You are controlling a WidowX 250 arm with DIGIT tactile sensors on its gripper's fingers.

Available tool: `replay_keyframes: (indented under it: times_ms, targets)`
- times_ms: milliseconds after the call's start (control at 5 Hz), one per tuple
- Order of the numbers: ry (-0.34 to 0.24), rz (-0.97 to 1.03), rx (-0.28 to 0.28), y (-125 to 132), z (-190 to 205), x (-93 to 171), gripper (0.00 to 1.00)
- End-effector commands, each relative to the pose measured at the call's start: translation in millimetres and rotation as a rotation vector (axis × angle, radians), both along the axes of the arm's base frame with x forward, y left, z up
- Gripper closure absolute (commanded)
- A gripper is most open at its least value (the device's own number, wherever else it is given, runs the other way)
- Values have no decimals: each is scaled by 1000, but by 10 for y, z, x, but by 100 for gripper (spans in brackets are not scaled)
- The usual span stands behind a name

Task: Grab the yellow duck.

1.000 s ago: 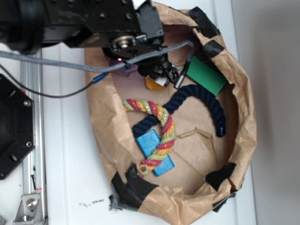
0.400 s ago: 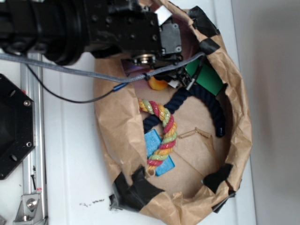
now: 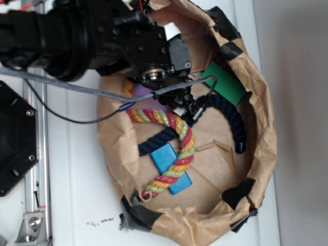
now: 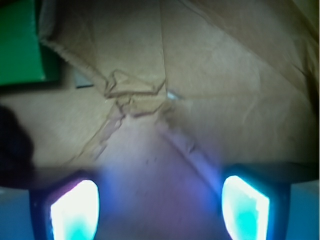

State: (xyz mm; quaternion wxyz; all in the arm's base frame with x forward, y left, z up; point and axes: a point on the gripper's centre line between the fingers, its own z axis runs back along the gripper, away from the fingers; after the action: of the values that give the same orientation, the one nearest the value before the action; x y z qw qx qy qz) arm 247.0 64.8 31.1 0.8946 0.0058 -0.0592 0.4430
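The yellow duck shows in part at the left rim; the black arm covers the back of the brown paper bin (image 3: 266, 128). My gripper (image 3: 187, 106) hangs low inside the bin, just left of the green block (image 3: 224, 83) and above the braided rope (image 3: 177, 148). In the wrist view my gripper (image 4: 160, 210) is open, its glowing fingertips (image 4: 75, 210) wide apart over bare brown paper with nothing between them. The green block (image 4: 17, 42) sits at the upper left there.
A dark blue rope (image 3: 230, 115) curves across the right of the bin and shows as a dark mass (image 4: 12, 140) in the wrist view. A blue block (image 3: 169, 166) lies under the braided rope. Purple light from the gripper shows beneath the arm. Crumpled bin walls stand all round.
The arm swung over the back of the bin and the gripper dropped lower. The braided rope shifted left. The orange-yellow shape seen by the gripper earlier is now at the left of the bin, partly in view.
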Motion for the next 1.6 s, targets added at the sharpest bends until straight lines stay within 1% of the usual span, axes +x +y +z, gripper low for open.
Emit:
replay_keyframes:
  times_ms: [0,600,800,1000,1200,1400]
  targets:
    - [-56,-15,31,-3,124,6,100]
    - [-76,-7,58,65,209,-14,100]
    - [-90,-6,48,88,300,-4,100]
    - [-125,18,67,203,563,-143,0]
    - [-137,-6,71,236,813,-218,0]
    - [-107,-31,49,149,868,-242,0]
